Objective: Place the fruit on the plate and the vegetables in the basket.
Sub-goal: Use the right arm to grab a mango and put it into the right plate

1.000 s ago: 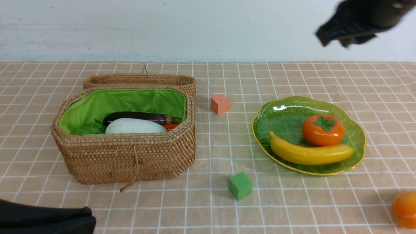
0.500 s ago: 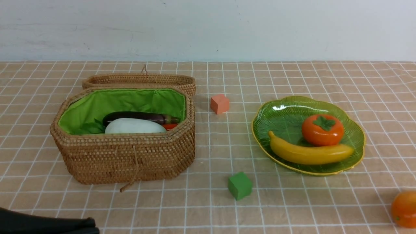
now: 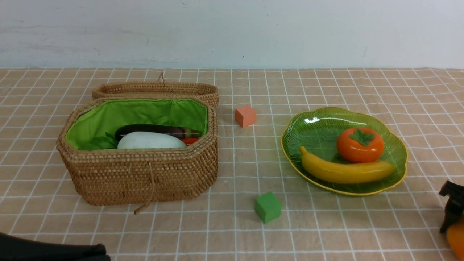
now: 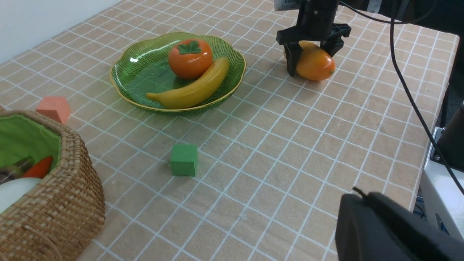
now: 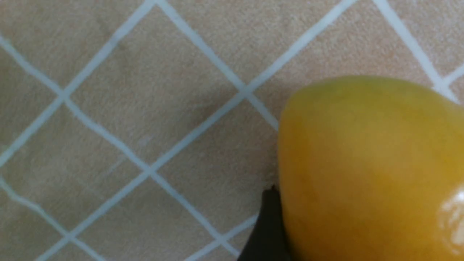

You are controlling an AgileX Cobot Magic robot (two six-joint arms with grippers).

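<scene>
The mango [image 3: 457, 239] lies on the cloth at the near right edge, also in the left wrist view [image 4: 315, 65] and right wrist view [image 5: 369, 170]. My right gripper [image 4: 311, 62] is down over it, open, one finger on each side; one fingertip [image 5: 266, 224] sits beside it. The persimmon [image 3: 360, 144] and banana [image 3: 346, 171] lie on the green plate [image 3: 315, 127]. The wicker basket [image 3: 141, 174] holds the eggplant [image 3: 152, 129], white radish [image 3: 150, 141] and a bit of carrot [image 3: 189, 140]. My left gripper [image 3: 54, 250] is held up at near left, fingers together, empty.
An orange cube [image 3: 245, 116] stands between basket and plate, farther back. A green cube [image 3: 268, 207] stands nearer, in front of the gap. The basket's lid [image 3: 156, 88] lies open behind it. The table's right edge and robot base [image 4: 438, 195] are close to the mango.
My right arm, high at the back right a second ago and then out of view, has come down at the near right edge over the mango. The left gripper barely moved.
</scene>
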